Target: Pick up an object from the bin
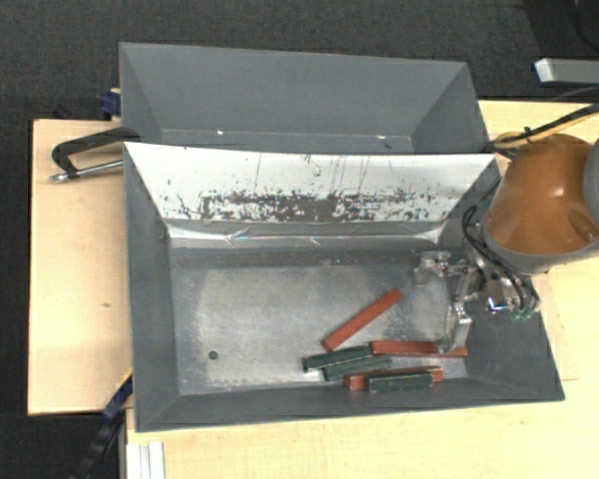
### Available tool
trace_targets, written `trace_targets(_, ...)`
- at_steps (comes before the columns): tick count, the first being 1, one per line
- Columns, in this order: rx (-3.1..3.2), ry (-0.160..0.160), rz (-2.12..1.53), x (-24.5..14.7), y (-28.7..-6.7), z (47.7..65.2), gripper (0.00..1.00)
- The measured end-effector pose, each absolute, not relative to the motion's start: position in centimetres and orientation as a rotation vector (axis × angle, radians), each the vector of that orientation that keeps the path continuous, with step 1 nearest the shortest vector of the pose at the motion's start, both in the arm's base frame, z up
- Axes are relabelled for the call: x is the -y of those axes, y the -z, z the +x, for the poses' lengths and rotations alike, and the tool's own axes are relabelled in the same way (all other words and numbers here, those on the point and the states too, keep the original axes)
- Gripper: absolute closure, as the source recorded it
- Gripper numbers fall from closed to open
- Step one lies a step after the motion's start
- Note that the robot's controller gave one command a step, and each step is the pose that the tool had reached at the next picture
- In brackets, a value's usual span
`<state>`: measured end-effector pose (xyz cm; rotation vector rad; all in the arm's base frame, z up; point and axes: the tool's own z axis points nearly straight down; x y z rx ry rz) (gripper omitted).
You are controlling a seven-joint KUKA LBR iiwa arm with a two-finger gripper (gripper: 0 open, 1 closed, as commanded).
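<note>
My gripper (458,319) hangs low at the bin's right side, close to the right wall. Its tip is just above the right end of a flat red stick (417,348) that lies on the bin floor. A second, orange-red stick (362,319) lies slanted to the left of the gripper. In front of that one lie two dark green sticks (344,360) side by side. I see nothing held in the gripper.
Another dark green stick lies against a longer red stick along the bin's front wall. The sticks form a small cluster in the front right corner. The orange cover on the wrist stands over the bin's right rim.
</note>
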<state>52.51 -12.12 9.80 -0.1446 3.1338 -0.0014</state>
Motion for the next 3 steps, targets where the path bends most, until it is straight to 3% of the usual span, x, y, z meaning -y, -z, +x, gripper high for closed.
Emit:
trace_targets(1, -3.142, -0.001, -0.009, 7.4, -8.0, 52.9, 0.00)
trace_targets(2, -3.137, -0.005, -0.004, 6.2, -8.3, 53.7, 0.00)
trace_targets(3, -3.140, 0.002, -0.053, 3.8, -8.9, 52.5, 0.00)
